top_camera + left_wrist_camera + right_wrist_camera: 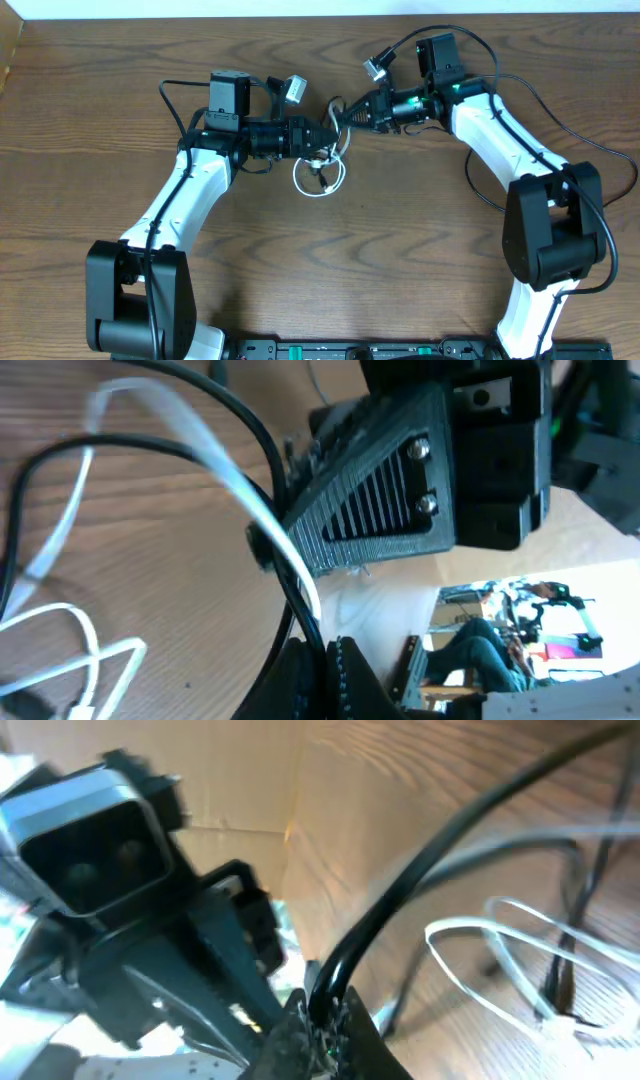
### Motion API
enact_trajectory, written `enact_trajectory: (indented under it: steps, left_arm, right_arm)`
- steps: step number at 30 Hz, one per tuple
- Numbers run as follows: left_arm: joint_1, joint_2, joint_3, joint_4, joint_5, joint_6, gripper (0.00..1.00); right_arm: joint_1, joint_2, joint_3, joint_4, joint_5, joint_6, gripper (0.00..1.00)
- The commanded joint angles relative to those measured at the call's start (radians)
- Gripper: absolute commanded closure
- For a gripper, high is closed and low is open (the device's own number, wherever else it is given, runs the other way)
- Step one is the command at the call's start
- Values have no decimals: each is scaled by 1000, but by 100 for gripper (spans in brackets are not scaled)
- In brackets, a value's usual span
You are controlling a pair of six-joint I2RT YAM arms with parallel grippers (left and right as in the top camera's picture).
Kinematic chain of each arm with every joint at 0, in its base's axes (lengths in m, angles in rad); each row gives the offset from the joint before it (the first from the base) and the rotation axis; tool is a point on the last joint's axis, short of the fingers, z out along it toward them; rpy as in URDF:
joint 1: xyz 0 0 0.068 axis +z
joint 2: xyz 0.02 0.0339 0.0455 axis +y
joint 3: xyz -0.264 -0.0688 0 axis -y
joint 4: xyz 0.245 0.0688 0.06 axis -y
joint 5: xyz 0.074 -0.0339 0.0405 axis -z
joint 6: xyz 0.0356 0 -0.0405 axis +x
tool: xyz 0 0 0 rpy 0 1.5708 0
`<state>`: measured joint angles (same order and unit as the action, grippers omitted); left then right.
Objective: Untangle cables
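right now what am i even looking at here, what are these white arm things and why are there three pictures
These are two robot arms bolted at the near edge of a wooden table. The top picture looks straight down from above. The other two come from small cameras on each arm's wrist, so they sit very close to the action and look tilted.

Each arm ends in a gripper with two jaws. The left gripper and the right gripper meet near the middle of the table, both shut. Each wrist picture shows the black cable running into that arm's jaws, so both pinch it. The white cable hangs looped in the air at the grippers, tangled with the black one.
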<state>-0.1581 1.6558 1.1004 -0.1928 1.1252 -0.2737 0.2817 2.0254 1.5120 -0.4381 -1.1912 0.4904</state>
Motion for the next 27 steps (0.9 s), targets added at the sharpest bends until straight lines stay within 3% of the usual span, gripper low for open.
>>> enact_trajectory:
  steps: [1,13,19,27]
  left_arm:
    - [4,-5,16,15,-38,10,93]
    - [61,-5,16,-8,-140,1,93]
    - [103,-5,16,-79,-225,-2,92]
    - [212,-5,17,-114,-224,-20,93]
  right_arm:
    - [-2,-13,5,-80,197,-81,99]
    - [-56,-13,5,-342,499,-314,99]
    - [-69,-13,5,-420,739,-335,99]
    - [-92,-13,5,-485,1028,-335,99]
